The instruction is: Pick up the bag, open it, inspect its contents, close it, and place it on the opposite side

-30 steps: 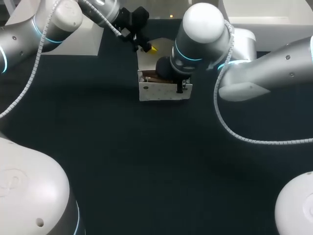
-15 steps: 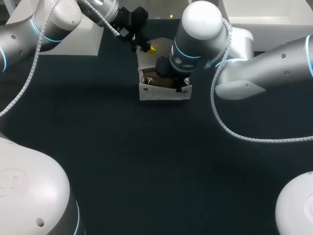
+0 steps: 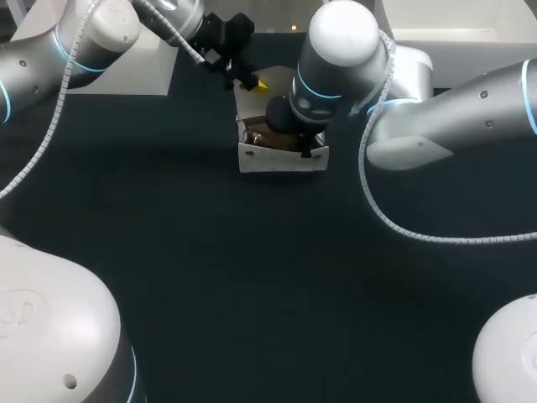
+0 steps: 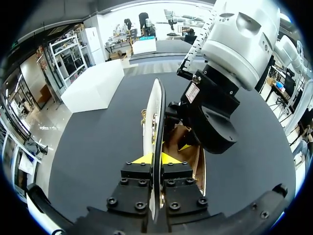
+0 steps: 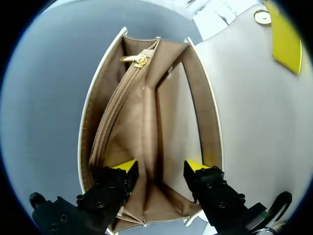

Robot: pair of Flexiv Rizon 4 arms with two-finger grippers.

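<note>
Even overhead light – soft glare on the white right arm – dark table, faint shadows

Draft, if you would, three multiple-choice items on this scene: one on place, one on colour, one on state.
1. Where are the right jaws? A over the open bag B on bare table C off the table
2. What colour is the bag's lining? A tan B red C black
3. How are the left jaws? A open, empty B shut on the bag's flap C out of view
Answers: A, the right wrist view looks past them into the bag's mouth; A, that view shows tan; B, they pinch the flap from both sides.
</note>
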